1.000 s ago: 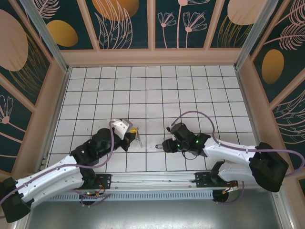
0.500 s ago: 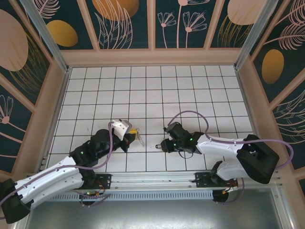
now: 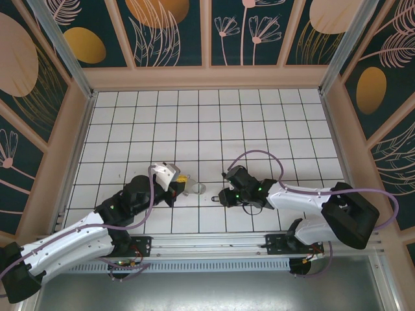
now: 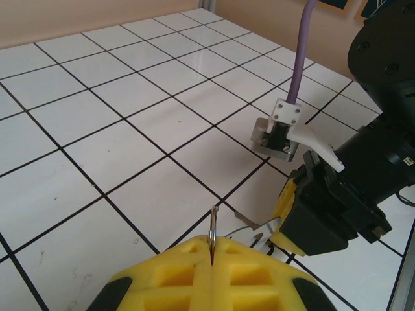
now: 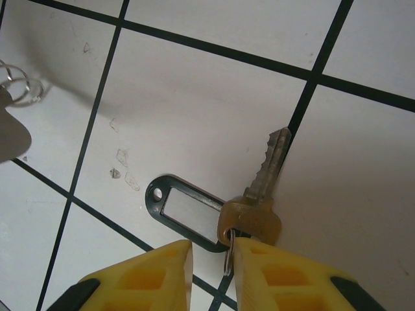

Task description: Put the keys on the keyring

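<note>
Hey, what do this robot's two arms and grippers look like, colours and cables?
The left arm and right arm share one look: white shells on the long links, black joint housings, a looping purple cable each, small green lights near the wrists. The left gripper and right gripper have yellow jaws with recessed square pockets and black corners.

We see a white tabletop [image 3: 259,116] ruled by black lines into squares, fenced by a beige wooden frame [image 3: 207,76]. Above it stand dark teal panels [image 3: 256,29] painted with leaves and flowers.
</note>
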Tool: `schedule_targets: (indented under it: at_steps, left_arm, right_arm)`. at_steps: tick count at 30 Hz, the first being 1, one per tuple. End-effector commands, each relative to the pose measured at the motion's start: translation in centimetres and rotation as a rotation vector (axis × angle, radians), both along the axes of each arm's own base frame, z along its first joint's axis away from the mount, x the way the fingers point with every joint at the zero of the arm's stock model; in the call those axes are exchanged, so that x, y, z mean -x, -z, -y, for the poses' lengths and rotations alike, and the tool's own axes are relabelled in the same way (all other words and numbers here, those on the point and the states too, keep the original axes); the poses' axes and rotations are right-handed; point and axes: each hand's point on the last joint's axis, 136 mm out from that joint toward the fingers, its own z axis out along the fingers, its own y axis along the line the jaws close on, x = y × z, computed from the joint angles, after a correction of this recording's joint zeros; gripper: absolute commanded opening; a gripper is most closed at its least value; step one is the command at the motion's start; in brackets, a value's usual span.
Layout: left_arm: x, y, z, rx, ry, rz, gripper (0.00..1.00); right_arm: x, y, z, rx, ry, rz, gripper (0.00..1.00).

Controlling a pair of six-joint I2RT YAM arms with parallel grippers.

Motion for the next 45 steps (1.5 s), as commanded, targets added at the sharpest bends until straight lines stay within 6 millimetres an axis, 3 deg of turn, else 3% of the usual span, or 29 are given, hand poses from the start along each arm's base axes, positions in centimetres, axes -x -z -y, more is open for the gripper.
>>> schedule_targets:
  at_steps: [1,16,28,37,45]
  left_arm:
    - [0.1,-1.7,0.5,0.060,0.018,0.038,0.00]
    - [0.3,-1.8,0.7,0.065,0.032,0.038,0.00]
    - [0.3,-2.1,0.8,0.068,0.038,0.034,0.00]
    - [0.8,-2.7,0.8,0.106,0.055,0.035,0.00]
    - [0.8,-2.2,1.5,0.085,0.077,0.004,0.00]
  right_arm:
    - [-0.4,0.0,-0.3,0.011,-0.002,0.011,0.23]
    - [-0.6,0.3,-0.2,0.023,0.000,0.022,0.19]
    - [-1.0,-0.8,0.1,0.003,0.013,0.068,0.02]
    - [-2.3,-3.9,-0.7,-0.064,0.017,0.164,0.00]
    - [-3.2,-8.7,-1.0,-0.220,0.034,0.322,0.00]
